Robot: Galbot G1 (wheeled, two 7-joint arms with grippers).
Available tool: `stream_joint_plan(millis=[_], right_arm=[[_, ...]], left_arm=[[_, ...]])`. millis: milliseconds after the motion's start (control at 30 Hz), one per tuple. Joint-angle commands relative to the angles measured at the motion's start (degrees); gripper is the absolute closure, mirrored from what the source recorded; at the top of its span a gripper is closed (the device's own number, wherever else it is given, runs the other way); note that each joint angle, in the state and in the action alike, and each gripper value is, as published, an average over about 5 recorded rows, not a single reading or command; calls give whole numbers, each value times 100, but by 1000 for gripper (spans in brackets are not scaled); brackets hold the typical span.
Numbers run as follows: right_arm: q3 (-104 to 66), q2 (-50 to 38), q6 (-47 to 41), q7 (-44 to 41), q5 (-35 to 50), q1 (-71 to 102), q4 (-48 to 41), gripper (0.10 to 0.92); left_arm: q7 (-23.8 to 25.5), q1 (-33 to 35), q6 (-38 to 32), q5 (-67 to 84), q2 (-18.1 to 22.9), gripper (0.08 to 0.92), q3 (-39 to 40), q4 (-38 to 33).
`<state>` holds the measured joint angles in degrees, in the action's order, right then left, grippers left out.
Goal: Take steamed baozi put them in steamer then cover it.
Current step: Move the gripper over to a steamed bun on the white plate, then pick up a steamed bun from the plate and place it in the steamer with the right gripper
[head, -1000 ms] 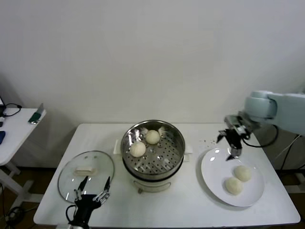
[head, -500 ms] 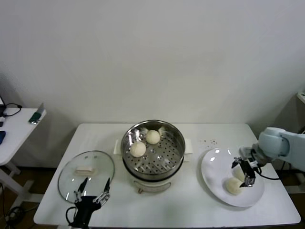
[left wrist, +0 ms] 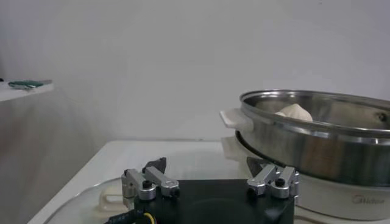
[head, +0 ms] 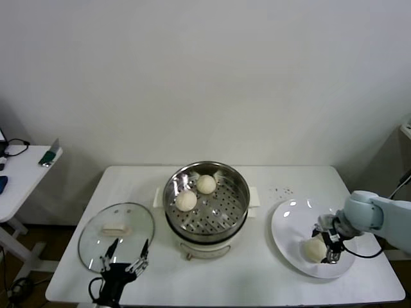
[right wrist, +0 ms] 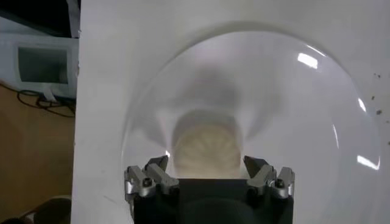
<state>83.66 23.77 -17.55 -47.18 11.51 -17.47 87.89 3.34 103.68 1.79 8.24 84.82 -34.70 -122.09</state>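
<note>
Steamer (left wrist: 317, 159) base lettering maybe "Midea", right gripper (head: 329, 247) fingers spread astride plate's (head: 289, 221) baozi (right wrist: 207, 151), left gripper (head: 126, 262) released.

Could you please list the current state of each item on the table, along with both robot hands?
Steamer: uncovered, two baozi on its perforated tray.
Glass lid: off, lying flat on the table beside the steamer.
White plate: one baozi showing on it.
Right hand: open, lowered around the plate's baozi.
Left hand: open, idle over the lid's near edge.
</note>
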Motion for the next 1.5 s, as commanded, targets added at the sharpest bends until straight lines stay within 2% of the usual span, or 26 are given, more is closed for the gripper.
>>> stream_joint_plan(millis=[33, 233, 400, 567, 733, 967, 1167, 1500], right_arm=[[-375, -81, -87, 72, -168, 448, -1, 223], [-403, -76, -3, 44, -199, 288, 55, 310], [-13, 13, 224, -141, -191, -428, 158, 321], [964, 262, 758, -427, -125, -1928, 251, 321], [2082, 947, 2014, -812, 325, -3859, 188, 321], [2097, 2194, 4152, -1053, 812, -5227, 142, 321], [1327, 2957, 4630, -1024, 445, -5223, 694, 321], [854, 3976, 4377, -704, -431, -3793, 707, 321]], left_arm=[[-2, 4, 3, -5, -11, 177, -5, -5], [-4, 11, -5, -19, -11, 177, 2, -20], [-2, 41, -17, -54, -2, 177, 11, -53], [0, 97, -17, -80, -4, 177, -5, -134], [4, 147, -17, -96, -19, 177, -41, -191], [5, 179, -6, -103, -31, 177, -71, -229], [6, 171, -8, -86, -41, 177, -90, -222], [6, 156, -10, -7, -75, 177, -153, -214]])
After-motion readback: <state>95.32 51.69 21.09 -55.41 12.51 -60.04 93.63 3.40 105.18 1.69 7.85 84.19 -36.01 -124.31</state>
